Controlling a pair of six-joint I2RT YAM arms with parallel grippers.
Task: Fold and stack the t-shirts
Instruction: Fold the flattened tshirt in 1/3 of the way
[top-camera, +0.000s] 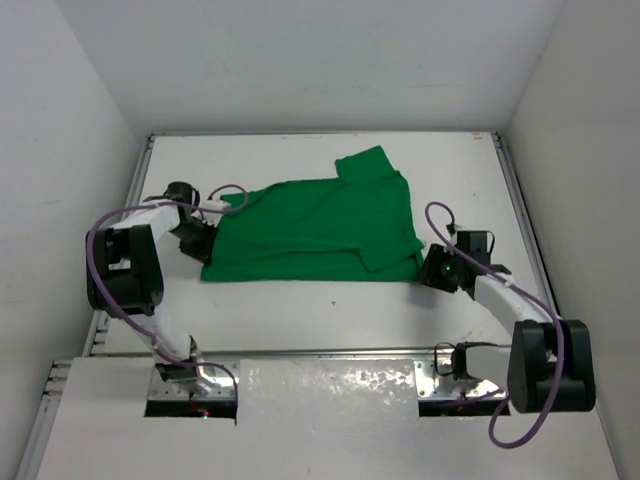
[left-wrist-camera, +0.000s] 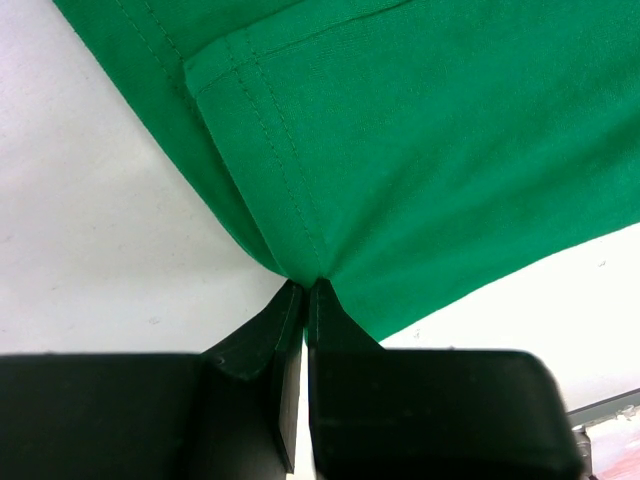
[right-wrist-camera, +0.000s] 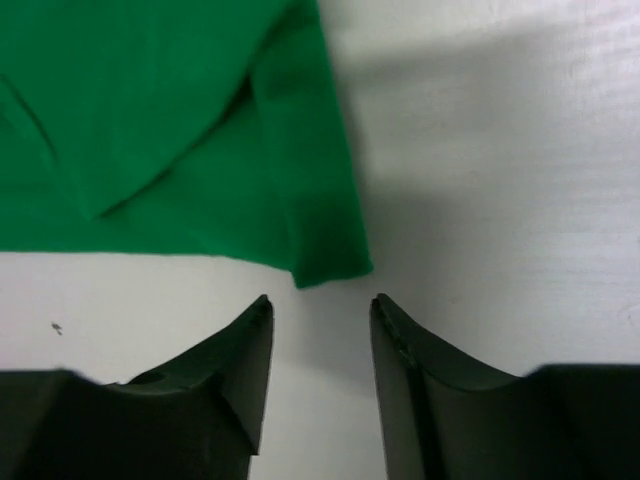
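A bright green t-shirt (top-camera: 315, 228) lies partly folded on the white table, one sleeve sticking out toward the back. My left gripper (top-camera: 205, 240) is at the shirt's left edge, shut on a pinch of hemmed cloth (left-wrist-camera: 300, 262), as the left wrist view shows. My right gripper (top-camera: 432, 268) sits just off the shirt's right front corner. Its jaws stand open (right-wrist-camera: 320, 302) with bare table between them. The corner of the green t-shirt (right-wrist-camera: 330, 262) lies flat just ahead of the fingertips, not touching them.
White walls close in the table on the left, back and right. A metal rail (top-camera: 330, 352) runs along the near edge by the arm bases. Purple cables loop over both arms.
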